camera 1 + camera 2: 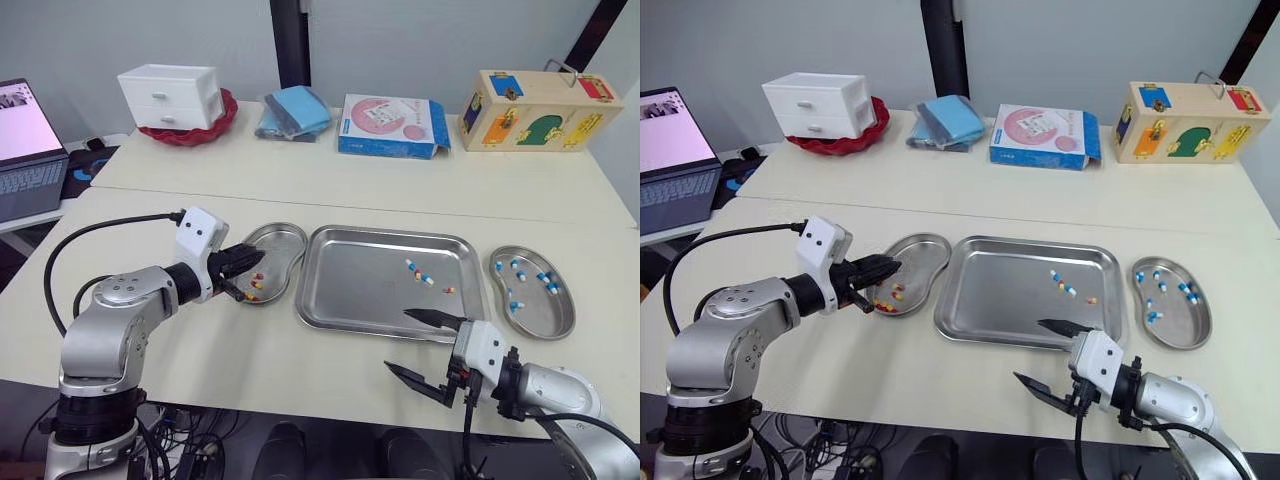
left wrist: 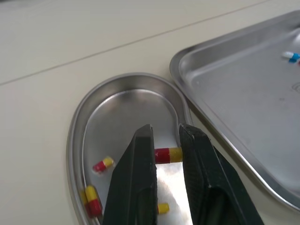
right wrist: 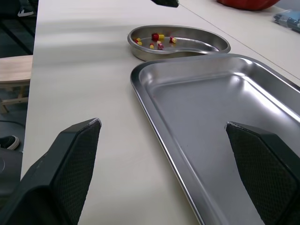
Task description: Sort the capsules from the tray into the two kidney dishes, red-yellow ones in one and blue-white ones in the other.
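The sorting looks well past halfway. The left gripper (image 1: 243,275) hangs over the left dish (image 1: 283,240). A red-yellow capsule (image 2: 168,154) spans the narrow gap between its fingers (image 2: 140,183). It seems pinched end to end, though from this angle it might be lying on the dish floor just beneath, so I judge it held and not yet dropped. Several sorted red-yellow capsules (image 2: 103,164) already lie in that dish. The right dish (image 1: 545,322) holds a handful of blue-white capsules (image 1: 545,282).

The tray (image 1: 355,285) between the dishes is nearly bare. A small cluster of leftover capsules (image 1: 425,278) lies toward its far right part — two blue-white, with what looks like two red-yellow. What is left, then, is this drop and those last few picks.

The right gripper (image 1: 400,340) has its fingers spread wide and holds nothing. It hovers at the tray's near rim, close to the front edge of the table (image 1: 300,375).

For room, the left dish sits just beside the tray's left rim and the right dish just beside its right rim, so each carry is short. Each carry does have to clear two raised metal lips. The leftover capsules lie away from the rims, with bare tray floor all round them for coming down from above. The boxes at the back of the table stand well apart from the work.
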### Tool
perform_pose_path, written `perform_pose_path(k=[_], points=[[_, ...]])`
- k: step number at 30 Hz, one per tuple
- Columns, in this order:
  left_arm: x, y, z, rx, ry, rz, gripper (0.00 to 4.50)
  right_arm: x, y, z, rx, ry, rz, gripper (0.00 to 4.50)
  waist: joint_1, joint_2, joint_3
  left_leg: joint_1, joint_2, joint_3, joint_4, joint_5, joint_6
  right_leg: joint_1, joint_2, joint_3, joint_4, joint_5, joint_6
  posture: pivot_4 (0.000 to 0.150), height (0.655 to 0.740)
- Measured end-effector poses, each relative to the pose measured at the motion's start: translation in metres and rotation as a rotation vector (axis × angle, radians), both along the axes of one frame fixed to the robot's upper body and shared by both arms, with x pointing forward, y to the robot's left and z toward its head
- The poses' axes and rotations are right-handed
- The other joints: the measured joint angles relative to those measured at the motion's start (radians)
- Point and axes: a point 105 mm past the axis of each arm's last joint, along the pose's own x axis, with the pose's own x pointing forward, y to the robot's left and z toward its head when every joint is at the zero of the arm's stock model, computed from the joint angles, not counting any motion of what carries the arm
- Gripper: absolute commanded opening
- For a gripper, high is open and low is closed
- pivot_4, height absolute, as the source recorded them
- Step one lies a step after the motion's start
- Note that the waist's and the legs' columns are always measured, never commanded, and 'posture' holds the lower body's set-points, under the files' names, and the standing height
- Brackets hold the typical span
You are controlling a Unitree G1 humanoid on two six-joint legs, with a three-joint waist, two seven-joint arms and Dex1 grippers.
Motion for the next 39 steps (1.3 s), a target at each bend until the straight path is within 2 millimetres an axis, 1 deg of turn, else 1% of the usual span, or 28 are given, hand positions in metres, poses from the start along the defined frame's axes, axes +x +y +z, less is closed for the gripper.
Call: perform_pose_path(k=[5,8,9,10,11,12,17,21,25,28,31,34,39], points=[[0.009,0.016,0.001,-0.01,-0.028,0.059,2.42,-0.001,0.002,-0.001,0.009,0.009,0.005,4.5,-0.002,0.0,0.0,0.0,0.0,0.0,0.0,0.0,0.0,0.0,0.0,0.0,0.0,0.0,0.0,0.15,0.7312],[0.01,0.017,0.003,-0.019,-0.035,0.051,3.37,0.0,0.002,-0.001,0.012,0.008,0.003,4.5,-0.002,0.0,0.0,0.0,0.0,0.0,0.0,0.0,0.0,0.0,0.0,0.0,0.0,0.0,0.0,0.15,0.7312],[0.011,0.017,0.002,-0.027,-0.035,0.046,3.65,0.0,0.002,-0.001,0.013,0.008,0.002,4.5,-0.002,0.0,0.0,0.0,0.0,0.0,0.0,0.0,0.0,0.0,0.0,0.0,0.0,0.0,0.0,0.15,0.7312],[0.011,0.016,0.002,-0.03,-0.035,0.044,3.84,0.0,0.002,-0.001,0.014,0.008,0.002,4.5,-0.003,0.0,0.0,0.0,0.0,0.0,0.0,0.0,0.0,0.0,0.0,0.0,0.0,0.0,0.0,0.15,0.7312],[0.01,0.015,0.003,-0.041,-0.036,0.03,4.3,0.0,0.002,-0.001,0.014,0.008,0.002,4.5,-0.003,0.0,0.0,0.0,0.0,0.0,0.0,0.0,0.0,0.0,0.0,0.0,0.0,0.0,0.0,0.15,0.7312],[0.01,0.014,0.003,-0.045,-0.037,0.024,4.47,0.0,0.002,-0.001,0.015,0.008,0.001,4.5,-0.003,0.0,0.0,0.0,0.0,0.0,0.0,0.0,0.0,0.0,0.0,0.0,0.0,0.0,0.0,0.15,0.7312],[0.007,0.011,0.006,-0.089,-0.019,-0.012,4.47,0.0,0.002,-0.001,0.016,0.008,-0.001,4.5,-0.003,0.0,0.0,0.0,0.0,0.0,0.0,0.0,0.0,0.0,0.0,0.0,0.0,0.0,0.0,0.15,0.7312],[0.003,0.013,0.008,-0.111,0.002,-0.037,4.47,0.0,0.002,-0.001,0.017,0.008,-0.007,4.5,-0.003,0.0,0.0,0.0,0.0,0.0,0.0,0.0,0.0,0.0,0.0,0.0,0.0,0.0,0.0,0.15,0.7312],[-0.003,0.011,0.007,-0.146,0.034,-0.073,4.47,0.0,0.001,-0.002,0.017,0.009,-0.017,4.5,-0.004,0.0,0.0,0.0,0.0,0.0,0.0,0.0,0.0,0.0,0.0,0.0,0.0,0.0,0.0,0.15,0.7312],[-0.012,0.004,0.007,-0.23,0.07,-0.145,4.47,0.0,0.001,-0.002,0.011,0.008,-0.02,4.5,-0.004,0.0,0.0,0.0,0.0,0.0,0.0,0.0,0.0,-0.001,0.0,0.0,0.0,0.0,0.0,0.15,0.7312],[-0.019,0.003,0.016,-0.302,0.07,-0.191,4.47,0.0,0.001,-0.003,0.01,0.009,-0.022,4.5,-0.004,0.0,0.0,0.0,0.0,0.0,0.0,0.0,0.0,-0.001,0.0,0.0,0.0,0.0,0.0,0.15,0.7312],[-0.023,0.007,0.021,-0.304,0.07,-0.21,4.47,0.0,0.0,-0.004,0.01,0.015,-0.028,4.5,-0.004,0.0,0.0,0.0,0.0,0.0,-0.001,0.0,0.0,-0.001,0.0,0.0,0.0,0.0,0.0,0.15,0.7312],[-0.026,0.009,0.019,-0.3,0.053,-0.221,4.47,-0.001,-0.001,-0.006,0.01,0.021,-0.034,4.5,-0.004,0.0,0.0,0.0,0.0,0.0,-0.001,0.0,0.0,-0.001,0.0,0.0,0.0,0.0,0.0,0.15,0.7312]])
